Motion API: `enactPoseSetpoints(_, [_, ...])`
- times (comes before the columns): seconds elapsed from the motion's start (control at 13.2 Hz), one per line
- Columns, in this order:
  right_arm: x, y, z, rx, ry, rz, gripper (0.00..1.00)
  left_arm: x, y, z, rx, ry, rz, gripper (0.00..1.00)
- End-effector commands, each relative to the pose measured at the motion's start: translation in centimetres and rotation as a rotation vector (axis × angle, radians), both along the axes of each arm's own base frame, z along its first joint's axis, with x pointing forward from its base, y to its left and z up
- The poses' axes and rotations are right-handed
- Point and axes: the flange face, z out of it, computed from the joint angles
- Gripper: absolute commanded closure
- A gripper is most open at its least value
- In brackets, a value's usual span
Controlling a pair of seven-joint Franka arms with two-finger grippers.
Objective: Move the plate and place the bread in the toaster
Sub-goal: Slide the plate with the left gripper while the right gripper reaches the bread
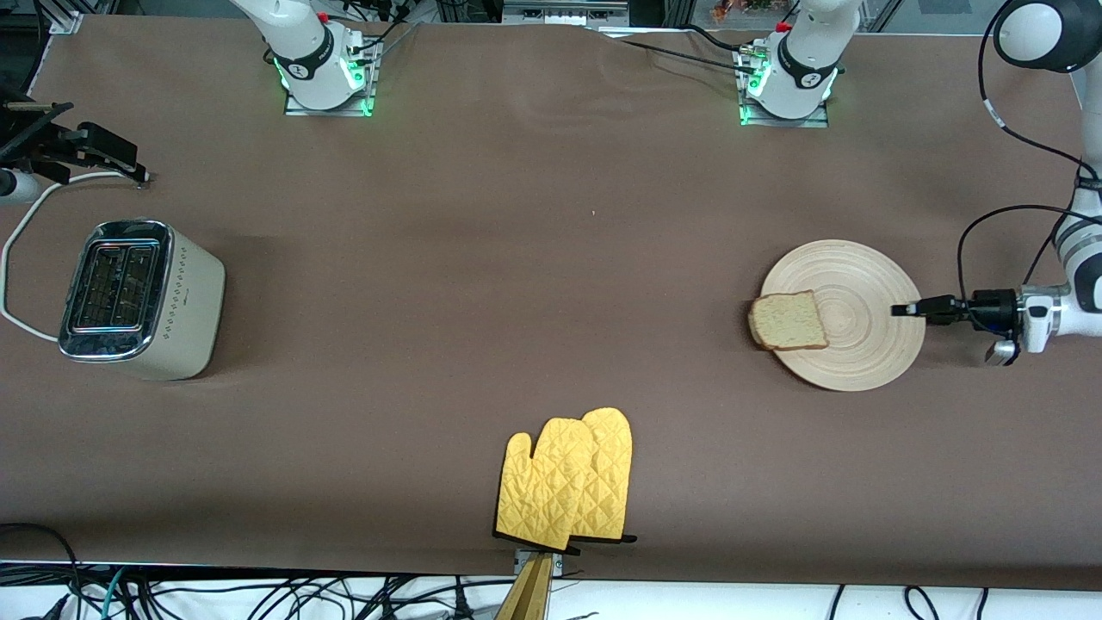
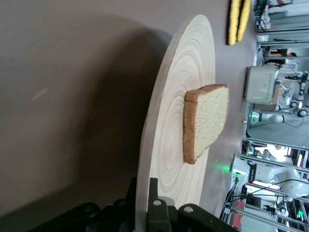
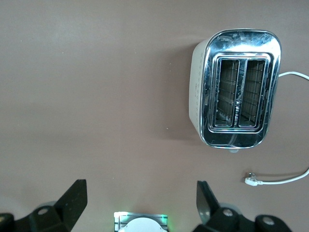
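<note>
The pale wooden plate [image 1: 861, 314] lies at the left arm's end of the table. The bread [image 1: 788, 320] sits on its rim on the side toward the middle of the table. My left gripper [image 1: 906, 309] is shut on the plate's rim at the side away from the bread. In the left wrist view the fingers [image 2: 155, 203] clamp the plate [image 2: 166, 140], with the bread [image 2: 205, 121] on it. The cream toaster [image 1: 142, 297] stands at the right arm's end, slots empty. My right gripper [image 1: 112, 151] hangs open and empty above the table beside the toaster [image 3: 236, 87].
Two yellow oven mitts [image 1: 568, 482] lie at the table's edge nearest the front camera, in the middle. The toaster's white cord [image 1: 17, 250] loops off toward the table end, and its plug [image 3: 251, 180] lies loose. Both arm bases [image 1: 323, 73] stand along the table edge farthest from the front camera.
</note>
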Motion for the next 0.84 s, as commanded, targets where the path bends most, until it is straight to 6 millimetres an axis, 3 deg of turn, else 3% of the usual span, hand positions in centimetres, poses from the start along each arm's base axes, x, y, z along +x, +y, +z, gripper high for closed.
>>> enactPoseSetpoints(0.0, [0.2,-0.2,0.4,0.010,0.002,-0.020,0.00,4.1,-6.9,3.1,-0.084,0.027,-0.023,1.00])
enactPoseSetpoints(0.15, [0.5,-0.1,-0.3,0.011,0.015,-0.009,0.00,6.7,-12.1,5.2,-0.081,0.071,-0.051,1.00])
enactPoseSetpoints(0.3, [1.9,-0.1,-2.2,0.006,0.040,-0.018,0.00,8.6,-17.9,5.8,-0.061,0.062,-0.102,1.00])
enactPoseSetpoints(0.38, [2.3,-0.3,-1.8,0.003,0.028,-0.003,0.00,9.6,-20.8,6.7,-0.048,0.040,-0.091,1.00])
enactPoseSetpoints(0.53, [3.5,-0.4,-3.6,0.006,0.046,-0.005,0.00,10.1,-25.7,6.1,-0.026,0.058,-0.092,1.00])
enactPoseSetpoints(0.68, [6.2,-0.3,-7.7,0.008,0.048,-0.004,0.00,9.9,-32.0,4.7,-0.053,0.071,-0.078,1.00])
enactPoseSetpoints(0.76, [6.5,-0.2,-8.3,0.008,0.054,-0.005,0.00,9.6,-34.2,3.9,-0.065,0.074,-0.049,1.00])
